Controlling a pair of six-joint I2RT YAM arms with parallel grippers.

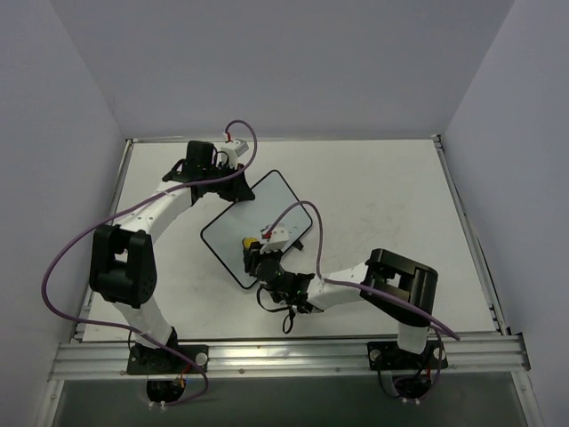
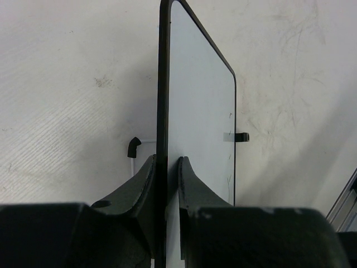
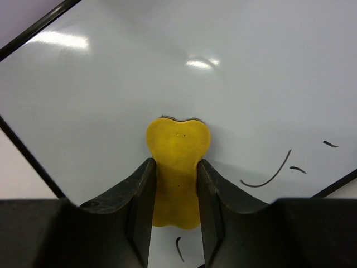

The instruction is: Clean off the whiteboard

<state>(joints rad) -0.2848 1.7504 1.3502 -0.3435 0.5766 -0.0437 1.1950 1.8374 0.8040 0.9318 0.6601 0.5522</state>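
Note:
The whiteboard (image 1: 258, 227), white with a thin black frame, lies tilted across the table's middle. My left gripper (image 1: 233, 185) is shut on its far-left edge; in the left wrist view the fingers (image 2: 146, 184) pinch the board's black edge (image 2: 162, 84). My right gripper (image 1: 252, 252) is shut on a yellow-orange eraser (image 3: 177, 162), whose rounded end presses against the board (image 3: 167, 67). A few thin dark marker strokes (image 3: 268, 176) lie to the right of the eraser, and one short stroke (image 3: 178, 248) sits just below it. The eraser (image 1: 247, 242) shows as a small yellow spot on the board's lower left part.
White table (image 1: 373, 196) with a metal rail (image 1: 284, 356) along the near edge and grey walls around. A small black foot (image 2: 242, 137) sticks out from the board's right side, another black foot (image 2: 134, 147) from its left. Purple cables loop from both arms.

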